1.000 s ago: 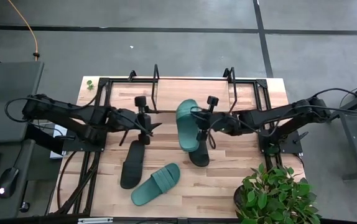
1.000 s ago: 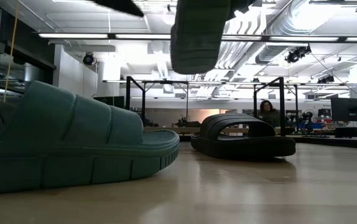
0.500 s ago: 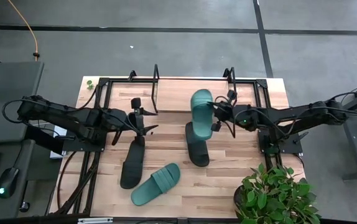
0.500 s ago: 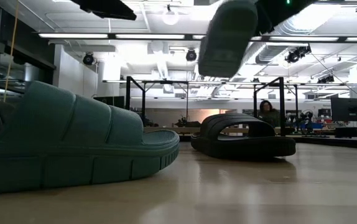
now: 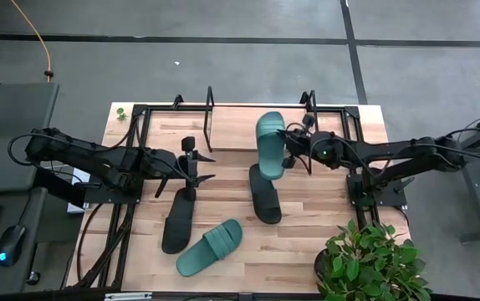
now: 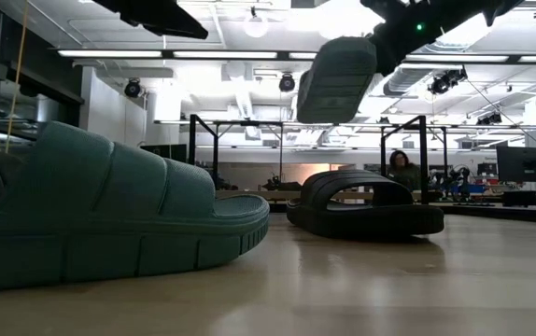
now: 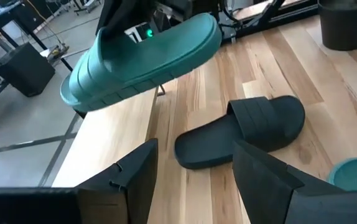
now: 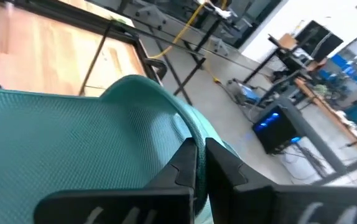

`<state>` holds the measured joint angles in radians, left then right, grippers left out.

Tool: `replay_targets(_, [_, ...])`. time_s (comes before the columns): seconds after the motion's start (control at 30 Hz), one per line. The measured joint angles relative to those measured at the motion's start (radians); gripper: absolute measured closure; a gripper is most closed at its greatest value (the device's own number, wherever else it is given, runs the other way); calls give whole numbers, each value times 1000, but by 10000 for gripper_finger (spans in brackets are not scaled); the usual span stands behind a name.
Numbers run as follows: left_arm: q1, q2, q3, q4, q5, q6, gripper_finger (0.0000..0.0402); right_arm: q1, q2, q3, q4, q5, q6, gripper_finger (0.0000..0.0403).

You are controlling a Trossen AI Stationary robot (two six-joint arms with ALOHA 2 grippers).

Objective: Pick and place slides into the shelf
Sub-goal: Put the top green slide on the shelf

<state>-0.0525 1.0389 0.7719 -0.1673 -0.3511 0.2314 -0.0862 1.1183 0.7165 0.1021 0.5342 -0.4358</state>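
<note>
The right gripper (image 5: 286, 150) is clenched on the side edge of a teal slide (image 5: 269, 144), holding it in the air over the front edge of the shelf (image 5: 232, 125), whose light board lies along the counter's (image 5: 324, 201) far edge between black frame bars. In the right wrist view its fingers (image 8: 194, 163) pinch the edge of the teal strap. A black slide (image 5: 265, 192) lies on the counter just in front of the lifted one, near the middle. The left gripper (image 5: 204, 166) hovers left of centre with its fingers (image 7: 129, 177) spread and holding nothing, above the far end of a second black slide (image 5: 177, 221). The other teal slide (image 5: 210, 247) lies slantwise near the counter's front edge, beside that black one. A potted plant (image 5: 370, 263) stands at the front right corner.
</note>
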Motion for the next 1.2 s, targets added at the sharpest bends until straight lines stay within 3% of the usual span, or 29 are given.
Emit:
replay_targets(0.1, [0,0,0,-10,0,0,215,-45,0,0,7,-74,8,402])
replay_targets(0.47, [1,-1,-15,-14,-12,6,216,-198,8,-169,234,-128,-63,402])
replay_targets(0.7, [1,-1,-15,-10,-14,6,215,-256,26,-193,292,-179,-71,402])
replay_targets(1.2, [1,-1,-15,-9,-15,0,216,-350,306,-194,561,-260,-121,402])
